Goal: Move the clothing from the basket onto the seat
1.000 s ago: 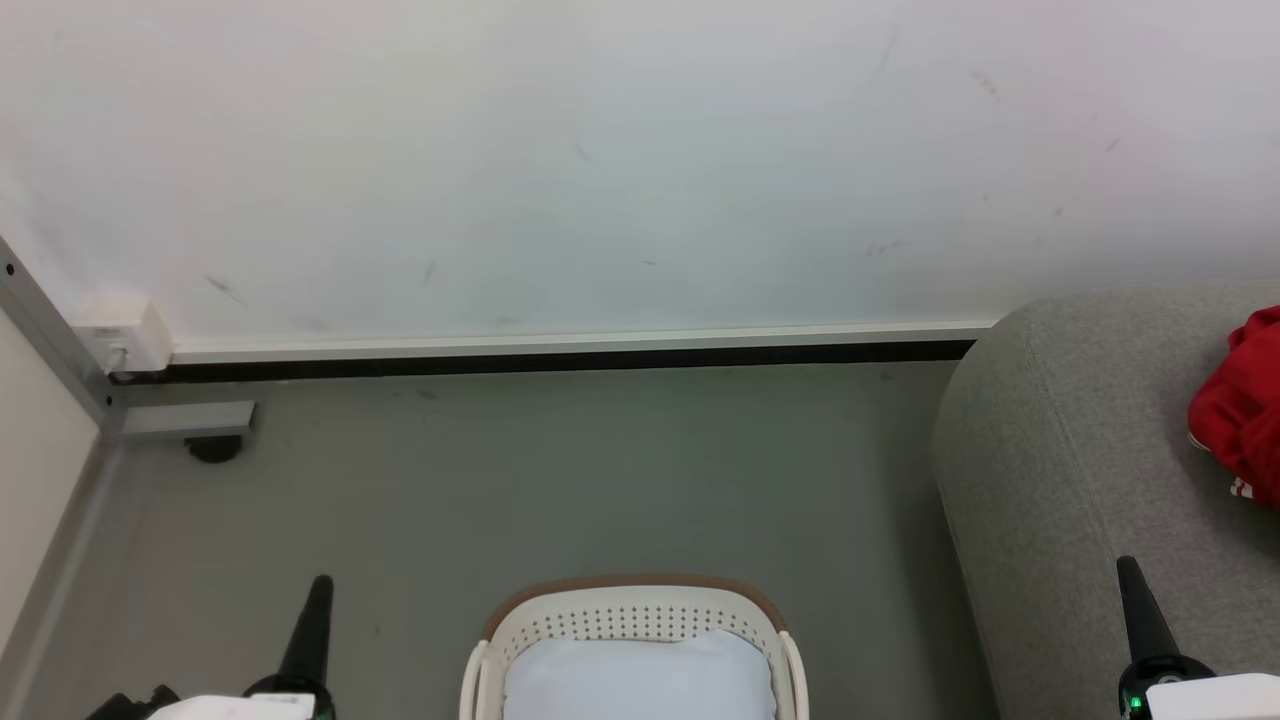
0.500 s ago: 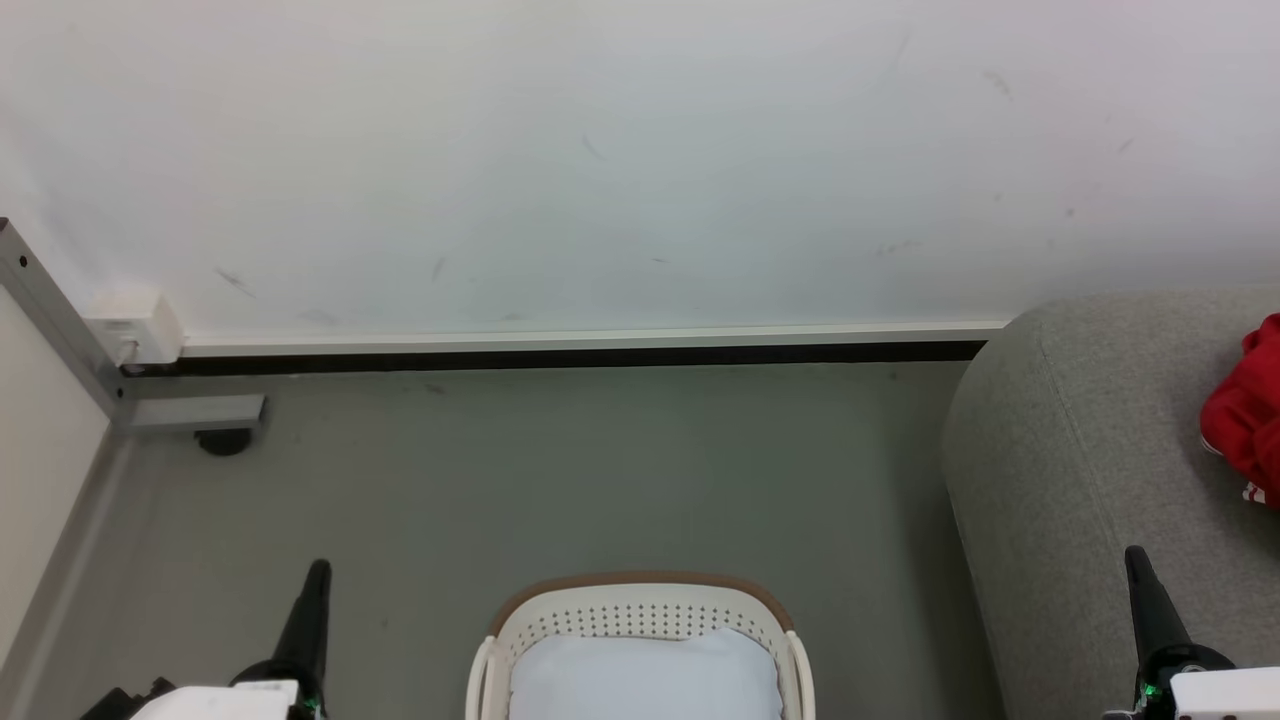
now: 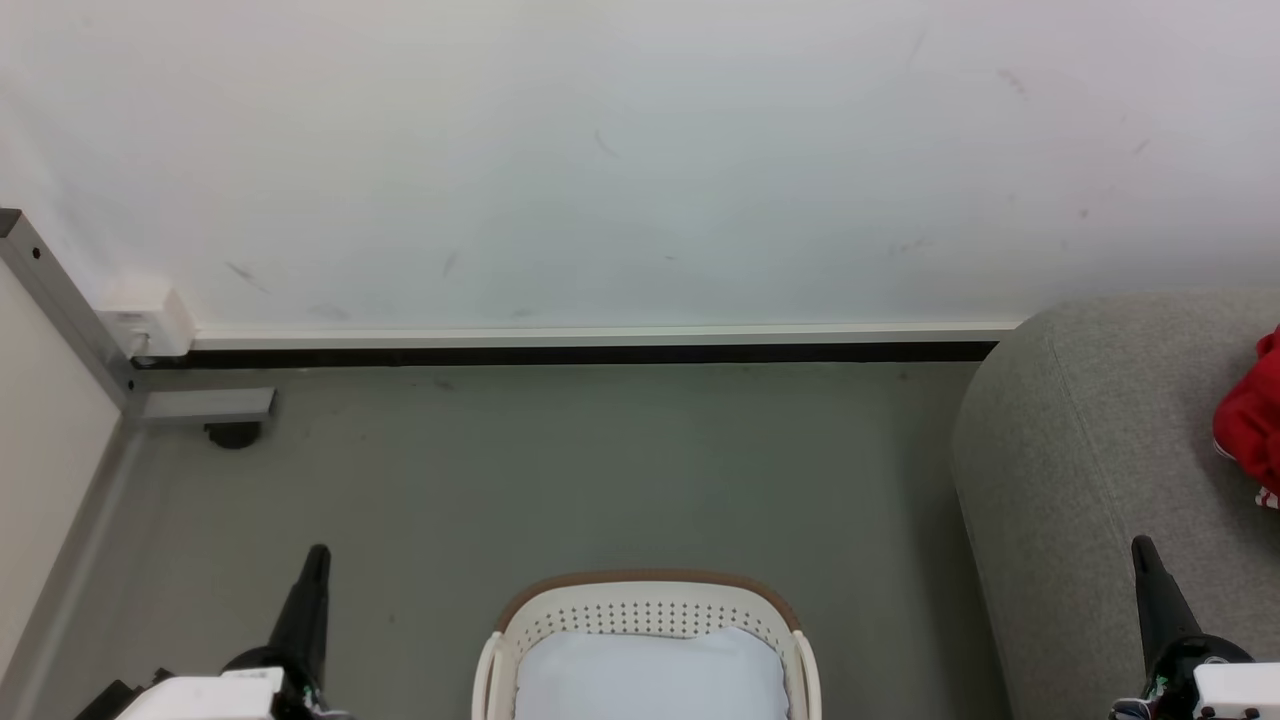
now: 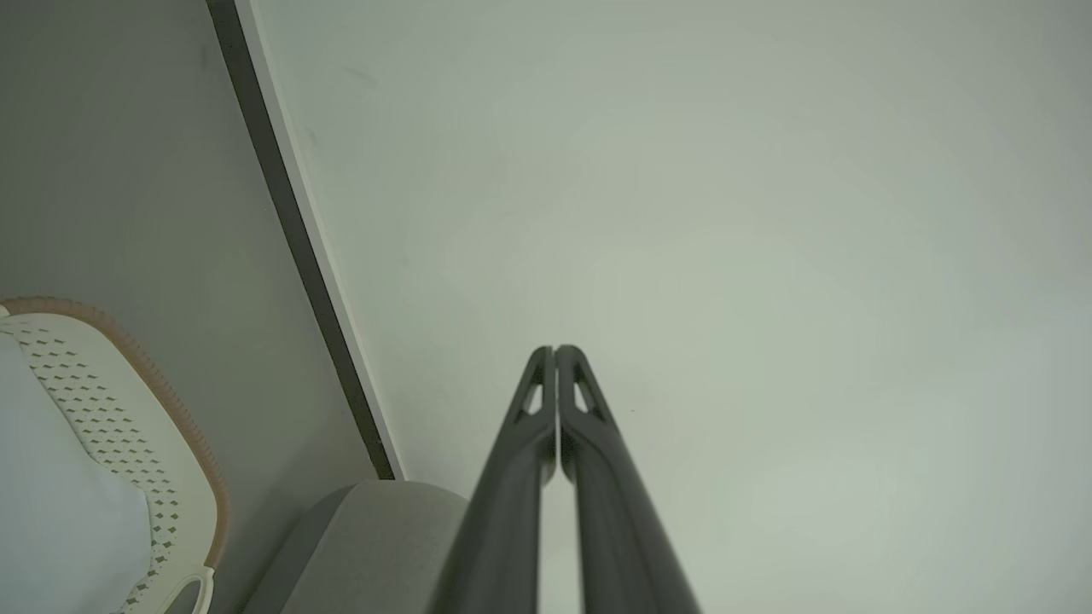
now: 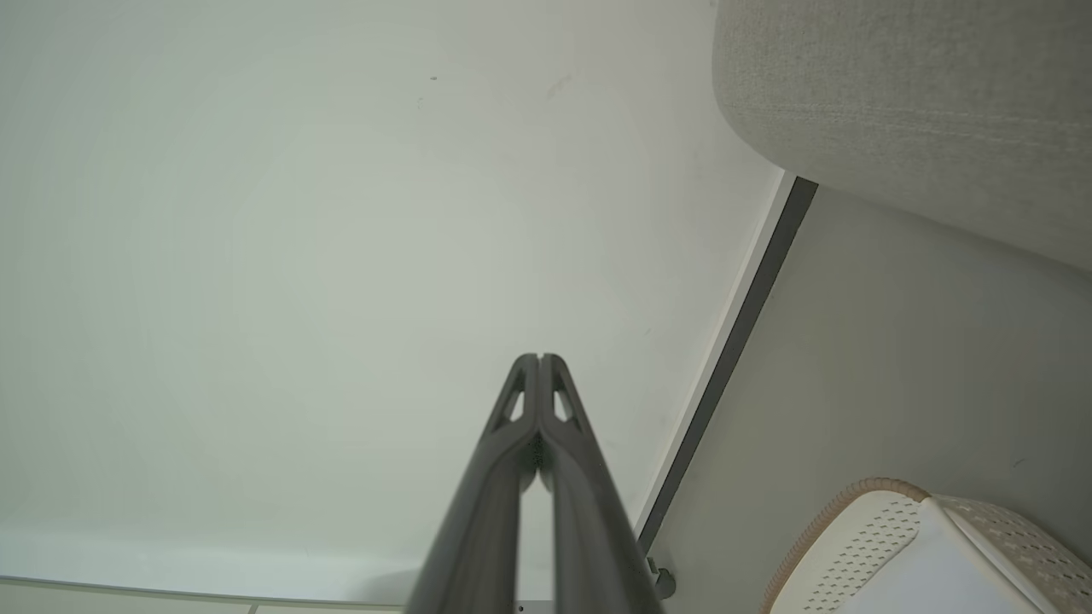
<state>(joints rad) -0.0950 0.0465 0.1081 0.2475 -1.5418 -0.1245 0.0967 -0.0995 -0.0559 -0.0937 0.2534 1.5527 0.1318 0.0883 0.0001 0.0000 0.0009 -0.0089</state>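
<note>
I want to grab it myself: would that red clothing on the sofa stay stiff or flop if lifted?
Probably floppy: the red clothing lies bunched in rumpled folds on the sofa. Being a slumped heap of fabric, it likely won't roll.

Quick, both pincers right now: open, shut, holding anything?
Left pincer: shut, holding nothing.
Right pincer: shut, holding nothing.

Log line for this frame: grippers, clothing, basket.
left gripper: shut, empty | right gripper: shut, empty | red clothing: on grey sofa | laundry basket: on floor, pale cloth pad inside
</note>
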